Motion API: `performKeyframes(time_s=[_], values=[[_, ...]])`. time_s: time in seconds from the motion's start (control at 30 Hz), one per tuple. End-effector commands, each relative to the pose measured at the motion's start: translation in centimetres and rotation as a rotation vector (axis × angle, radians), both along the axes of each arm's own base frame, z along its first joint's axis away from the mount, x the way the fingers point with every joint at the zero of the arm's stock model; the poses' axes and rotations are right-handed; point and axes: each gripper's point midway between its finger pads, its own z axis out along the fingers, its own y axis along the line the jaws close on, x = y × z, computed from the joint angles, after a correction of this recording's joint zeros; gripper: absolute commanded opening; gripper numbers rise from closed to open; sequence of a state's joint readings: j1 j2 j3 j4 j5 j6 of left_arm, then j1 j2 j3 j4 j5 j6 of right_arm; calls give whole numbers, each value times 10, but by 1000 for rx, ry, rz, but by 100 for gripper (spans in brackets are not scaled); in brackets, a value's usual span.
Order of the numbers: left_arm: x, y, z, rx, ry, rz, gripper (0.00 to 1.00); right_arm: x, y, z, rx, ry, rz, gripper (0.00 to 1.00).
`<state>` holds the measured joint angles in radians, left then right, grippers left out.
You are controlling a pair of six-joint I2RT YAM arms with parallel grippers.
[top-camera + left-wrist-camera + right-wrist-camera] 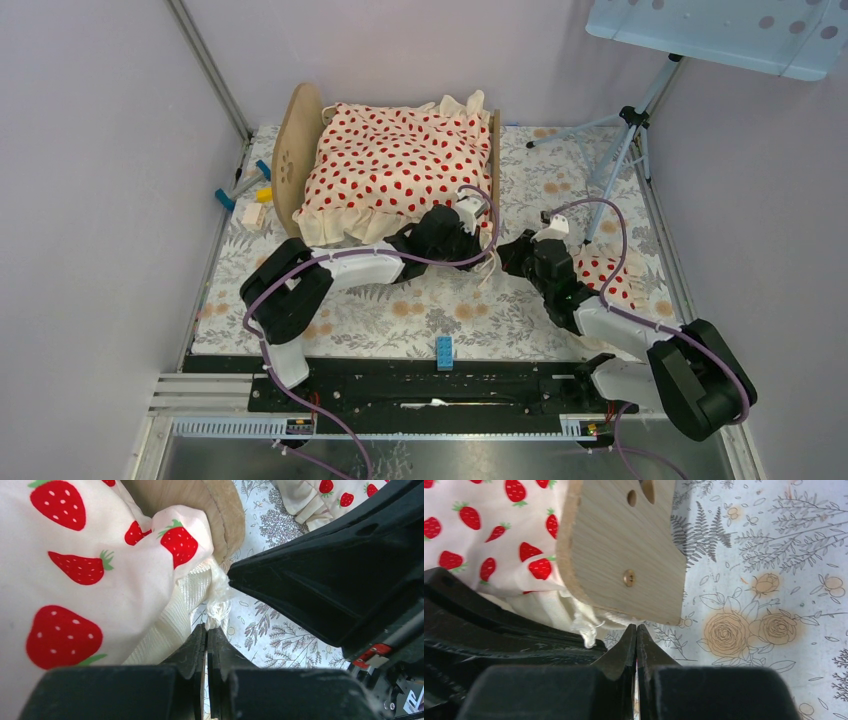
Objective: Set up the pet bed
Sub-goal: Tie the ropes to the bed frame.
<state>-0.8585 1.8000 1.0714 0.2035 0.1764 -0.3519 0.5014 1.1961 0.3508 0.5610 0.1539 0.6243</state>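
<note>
my left gripper is pressing its fingers together at the white tie cords at the bed's corner, likely to tie them, though i cannot tell if any thread is caught. my right gripper is holding shut on nothing, just beside the end board of the bed. the bed is sitting far back, blanket draped over it — the pillow is lying by my right arm.

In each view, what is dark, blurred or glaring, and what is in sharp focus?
Top external view: even, soft light, faint shadows, no glare, all sharp, including the light-wood pet bed. Left wrist view: the cream strawberry-print blanket is bright and clear; the black left fingers are dark and lack detail. Right wrist view: the bed's end board is sharp; the right fingers are underexposed.
</note>
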Motion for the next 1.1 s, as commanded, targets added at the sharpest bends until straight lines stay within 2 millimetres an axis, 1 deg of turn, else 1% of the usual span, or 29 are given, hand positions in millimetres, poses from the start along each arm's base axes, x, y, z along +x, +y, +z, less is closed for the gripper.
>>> performKeyframes(time_s=[0.0,0.1,0.17,0.2,0.23,0.27,0.43,0.57,0.8,1.0,1.07], values=[[9,-12,42,-78,-70,-22,0,2,5,25,8,-79,48,0],[9,-11,48,-82,-82,-20,0,0,3,26,1,-84,51,0],[9,-10,49,-78,-85,-15,0,0,2,24,-10,-85,51,0],[9,-9,49,-76,-86,-12,0,0,1,23,-16,-84,52,2],[9,-8,49,-75,-83,-12,0,0,1,21,-23,-82,51,9],[8,-8,48,-75,-82,-11,0,1,1,18,-32,-78,49,15],[7,-7,44,-71,-74,-11,0,10,5,10,-68,-68,70,24],[7,-7,43,-71,-73,-11,0,13,11,6,-89,-63,107,31],[7,-8,42,-74,-69,-14,0,14,11,7,-112,-78,118,34],[6,-8,41,-74,-64,-15,0,22,14,5,-120,-73,121,35],[6,-9,41,-74,-65,-16,0,23,16,8,-114,-80,123,35]])
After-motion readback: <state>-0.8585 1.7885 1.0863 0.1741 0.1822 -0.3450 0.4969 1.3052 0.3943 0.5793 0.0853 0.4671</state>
